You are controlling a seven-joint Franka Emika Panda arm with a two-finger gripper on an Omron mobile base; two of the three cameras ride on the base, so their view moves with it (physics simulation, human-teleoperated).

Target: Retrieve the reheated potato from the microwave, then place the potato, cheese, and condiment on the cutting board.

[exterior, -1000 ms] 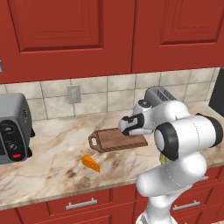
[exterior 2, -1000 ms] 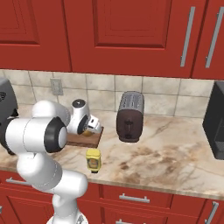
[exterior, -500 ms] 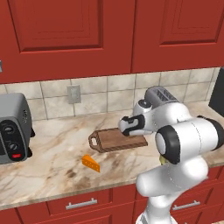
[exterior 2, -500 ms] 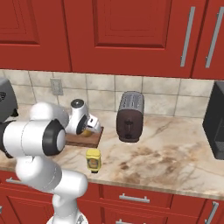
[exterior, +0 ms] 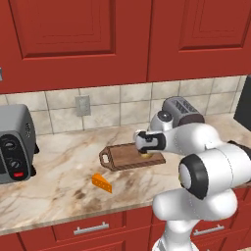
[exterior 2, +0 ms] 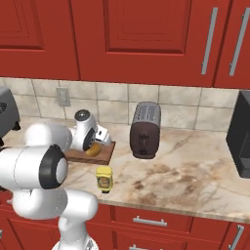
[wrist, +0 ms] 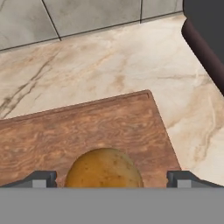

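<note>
End effector: we see it spread wide and released, low over the board's right end; fingertips stand either side of the potato without touching it
Potato: lies on the board, near its right end; in the right base view we see it just beside the white hand
Cheese: on the tabletop, in front of the board's handle end and apart from it
Condiment: upright on the tabletop near the front edge, just off the board
Microwave: we see its dark side at the right edge; whether its door stands open, we cannot tell
Toaster: between board and microwave
Toaster oven: far left
</note>
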